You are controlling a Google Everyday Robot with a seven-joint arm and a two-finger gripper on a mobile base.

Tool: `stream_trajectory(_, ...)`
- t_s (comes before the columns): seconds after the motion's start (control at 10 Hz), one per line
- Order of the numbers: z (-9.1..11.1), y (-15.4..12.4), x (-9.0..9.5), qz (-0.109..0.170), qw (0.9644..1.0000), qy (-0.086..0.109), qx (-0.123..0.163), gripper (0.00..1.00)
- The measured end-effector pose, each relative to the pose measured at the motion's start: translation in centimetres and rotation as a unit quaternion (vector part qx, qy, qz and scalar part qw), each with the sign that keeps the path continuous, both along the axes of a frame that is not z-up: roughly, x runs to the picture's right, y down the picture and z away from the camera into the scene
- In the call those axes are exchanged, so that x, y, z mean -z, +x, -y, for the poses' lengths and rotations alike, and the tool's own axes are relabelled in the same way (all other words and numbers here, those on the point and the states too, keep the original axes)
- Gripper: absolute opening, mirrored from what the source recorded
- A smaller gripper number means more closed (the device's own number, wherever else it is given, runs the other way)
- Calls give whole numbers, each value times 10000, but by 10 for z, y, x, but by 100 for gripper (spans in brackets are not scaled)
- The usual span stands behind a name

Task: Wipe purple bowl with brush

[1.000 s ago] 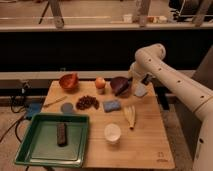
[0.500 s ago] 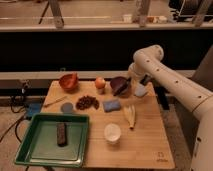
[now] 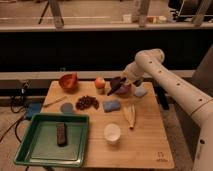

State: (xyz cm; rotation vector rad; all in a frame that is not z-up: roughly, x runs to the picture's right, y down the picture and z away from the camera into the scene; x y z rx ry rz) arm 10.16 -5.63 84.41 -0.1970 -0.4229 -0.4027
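My hand (image 3: 127, 80) hangs over the far side of the table (image 3: 145, 135), closed on the brush (image 3: 114, 89). Its long axis slants down from my grip toward the peach-coloured fruit (image 3: 100, 82) — dark head low at the rim of the purple bowl (image 3: 125, 90).

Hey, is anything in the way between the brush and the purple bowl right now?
Nothing visible. The pincer is at the back rim of the purple bowl, and the brush slants from it across the bowl. The orange fruit and blue sponge sit beside the bowl, not between.
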Motion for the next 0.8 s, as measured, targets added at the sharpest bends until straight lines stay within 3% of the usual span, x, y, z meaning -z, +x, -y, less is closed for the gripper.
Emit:
stream_trajectory(0.4,7,-61,-20,731,9973,-89,27,0)
stream_trajectory(0.8,8,-66,-54,985,9943,-248,-320,0)
